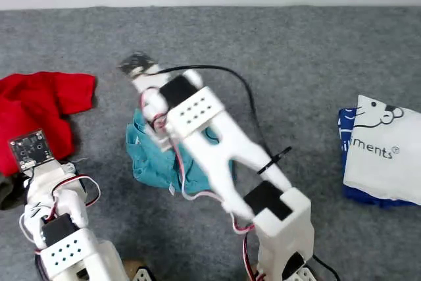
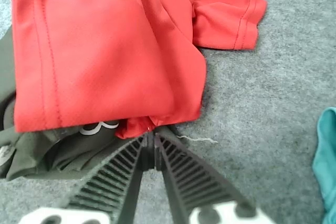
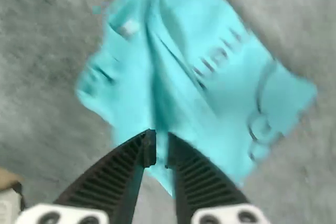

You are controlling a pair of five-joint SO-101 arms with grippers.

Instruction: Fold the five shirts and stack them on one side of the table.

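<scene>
A red shirt (image 1: pixel 39 106) lies crumpled at the table's left on top of a dark olive shirt (image 2: pixel 47 150). My left gripper (image 2: pixel 153 142) is shut at the red shirt's (image 2: pixel 105 51) near edge, where a small bunch of red cloth meets its tips. A teal shirt (image 1: pixel 154 159) lies rumpled in the middle under my right arm. My right gripper (image 3: pixel 160 148) is closed to a narrow gap over the teal shirt (image 3: pixel 199 72), and a crease in the cloth runs up into its tips. At the right, a folded white shirt (image 1: pixel 385 153) rests on a blue one (image 1: pixel 362 192).
The table is covered in grey carpet (image 1: pixel 296 64), bare at the back and between the teal shirt and the right-hand stack. A black cable (image 1: pixel 247 97) loops off my right arm over the middle.
</scene>
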